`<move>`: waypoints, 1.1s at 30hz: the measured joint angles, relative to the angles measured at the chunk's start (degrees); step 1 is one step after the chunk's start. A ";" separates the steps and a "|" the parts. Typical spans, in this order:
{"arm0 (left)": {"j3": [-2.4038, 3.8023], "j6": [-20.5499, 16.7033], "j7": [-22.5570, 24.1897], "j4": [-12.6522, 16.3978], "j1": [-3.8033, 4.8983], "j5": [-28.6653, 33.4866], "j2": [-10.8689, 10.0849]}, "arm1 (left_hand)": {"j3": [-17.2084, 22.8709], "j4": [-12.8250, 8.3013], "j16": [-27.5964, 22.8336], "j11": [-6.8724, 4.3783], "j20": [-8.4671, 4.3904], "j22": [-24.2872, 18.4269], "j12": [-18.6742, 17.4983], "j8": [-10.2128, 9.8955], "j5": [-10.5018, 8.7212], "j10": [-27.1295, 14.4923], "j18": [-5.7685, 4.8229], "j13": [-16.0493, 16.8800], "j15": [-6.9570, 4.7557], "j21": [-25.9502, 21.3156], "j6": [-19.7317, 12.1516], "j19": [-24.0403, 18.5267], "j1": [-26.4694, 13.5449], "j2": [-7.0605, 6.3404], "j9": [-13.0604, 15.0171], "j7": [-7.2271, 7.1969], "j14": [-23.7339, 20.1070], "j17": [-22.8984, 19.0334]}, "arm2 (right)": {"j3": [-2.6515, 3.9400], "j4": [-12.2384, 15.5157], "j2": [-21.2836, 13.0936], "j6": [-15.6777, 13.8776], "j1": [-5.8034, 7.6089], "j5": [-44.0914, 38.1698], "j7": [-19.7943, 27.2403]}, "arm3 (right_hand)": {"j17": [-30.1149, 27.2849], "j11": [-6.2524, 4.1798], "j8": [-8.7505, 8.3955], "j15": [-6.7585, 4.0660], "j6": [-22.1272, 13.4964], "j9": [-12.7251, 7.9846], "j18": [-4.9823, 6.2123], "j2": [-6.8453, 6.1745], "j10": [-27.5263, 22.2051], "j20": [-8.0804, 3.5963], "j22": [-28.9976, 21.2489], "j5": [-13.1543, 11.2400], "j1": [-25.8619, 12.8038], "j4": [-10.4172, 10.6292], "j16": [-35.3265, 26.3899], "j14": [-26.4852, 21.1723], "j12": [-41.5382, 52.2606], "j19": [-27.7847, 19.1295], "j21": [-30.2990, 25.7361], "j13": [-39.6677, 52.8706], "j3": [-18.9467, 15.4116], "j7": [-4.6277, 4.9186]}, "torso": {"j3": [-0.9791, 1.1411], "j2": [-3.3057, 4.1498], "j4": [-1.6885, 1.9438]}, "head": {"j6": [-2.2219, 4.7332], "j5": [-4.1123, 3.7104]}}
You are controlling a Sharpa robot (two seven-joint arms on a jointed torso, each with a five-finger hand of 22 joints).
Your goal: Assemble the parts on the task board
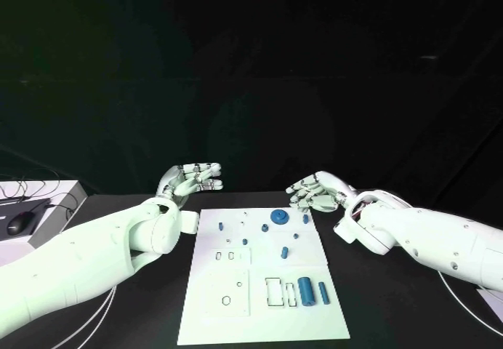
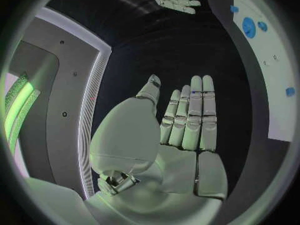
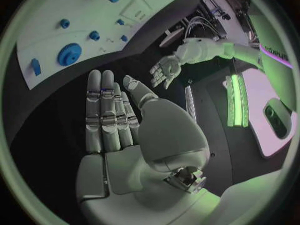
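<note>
The white task board (image 1: pixel 262 305) lies in the middle of the black table. A round blue disc (image 1: pixel 279 216) sits near its far edge with several small blue pieces around it. A thick blue cylinder (image 1: pixel 306 290) and a thinner blue pin (image 1: pixel 324 292) lie near its front right. My left hand (image 1: pixel 194 178) hovers beyond the board's far left corner, fingers straight and apart, holding nothing. My right hand (image 1: pixel 318 193) hovers beyond the far right corner, just behind the disc, also empty. The left wrist view shows my flat left palm (image 2: pixel 181 120), and the right wrist view my flat right palm (image 3: pixel 119 115).
A pale pad with a dark computer mouse (image 1: pixel 21 222) and cables sits at the table's left edge. A thin cable (image 1: pixel 461 302) runs along the right side. Black table surface surrounds the board.
</note>
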 measured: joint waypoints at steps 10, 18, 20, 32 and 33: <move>0.37 1.20 -0.35 7.45 -0.04 -1.68 -4.58 | -1.90 -2.65 1.77 0.00 -2.61 0.66 0.00 -0.13 0.00 0.00 -1.45 0.00 -0.52 2.15 0.05 1.20 -0.43 0.86 0.00 -0.06 0.90 2.27 | 0.17 1.21 2.34 -0.17 0.41 -21.02 -9.09 | 21.93 -3.70 0.23 -5.09 7.66 0.45 -2.96 -3.40 9.14 -7.20 34.08 3.00 -2.01 -1.53 34.43 7.03 0.22 11.49 31.87 0.65 3.00 -2.41 | -0.43 1.95 0.81 | 0.26 -0.32; 0.96 1.31 -0.65 10.41 -0.03 -2.43 -6.18 | -2.75 -3.80 11.25 -0.41 -4.93 8.09 0.00 -0.13 0.00 0.40 -2.11 -0.02 -1.06 14.46 0.45 3.50 -0.81 1.23 -0.01 -0.47 -2.75 8.78 | 0.20 3.22 4.07 -1.03 0.81 -31.24 -15.33 | 25.74 -1.79 0.23 -4.30 5.86 0.27 -2.72 -6.40 1.61 -6.44 43.99 4.78 -4.68 -1.11 39.87 6.30 0.22 13.68 37.08 0.29 4.62 -3.12 | -0.83 3.72 1.83 | 0.30 -0.81; 0.99 1.32 -0.77 10.97 -0.04 -2.64 -6.52 | -2.75 -3.81 14.02 -0.41 -4.92 10.31 0.00 -0.13 0.00 0.40 -1.64 -0.02 -1.12 17.66 0.45 1.44 -1.14 1.56 0.00 -0.47 -4.47 10.72 | 0.20 3.75 4.36 -1.17 0.99 -33.19 -16.73 | 26.26 -1.23 0.23 -3.87 4.67 0.27 -2.45 -7.13 -2.28 -6.07 44.76 5.85 -4.64 -0.59 40.57 5.85 0.78 14.22 37.35 0.38 3.76 -3.70 | -0.96 4.17 2.04 | 0.31 -0.98; 1.06 1.75 -1.55 11.75 -0.11 -3.17 -6.86 | -2.91 -3.97 19.15 -0.41 -3.80 14.98 0.00 -0.13 0.00 0.40 -0.24 -0.02 -0.92 25.20 0.45 -3.92 -1.41 1.84 0.00 -0.48 -7.50 12.98 | 0.24 6.13 4.85 -0.37 1.65 -40.61 -22.80 | 28.74 -1.52 0.23 -3.50 5.22 0.44 -2.39 -7.65 -2.06 -5.15 55.62 8.12 -4.70 1.81 44.38 5.49 4.72 18.60 41.57 0.62 3.34 -3.40 | -1.63 5.77 2.87 | 0.34 -1.43; 1.07 1.82 -1.62 11.74 -0.12 -3.19 -6.87 | -2.91 -3.97 19.15 -0.41 -3.80 14.98 0.00 -0.13 0.00 0.40 -0.24 -0.02 -0.92 25.20 0.45 -3.92 -1.41 1.84 0.00 -0.48 -7.50 12.98 | 0.24 6.17 4.89 -0.26 1.70 -40.97 -23.09 | 28.75 -1.52 0.23 -3.50 5.30 0.44 -2.39 -7.65 -2.05 -5.15 55.75 8.20 -4.70 2.00 44.42 5.49 4.71 18.60 41.57 0.58 3.53 -3.31 | -1.67 5.84 2.93 | 0.34 -1.46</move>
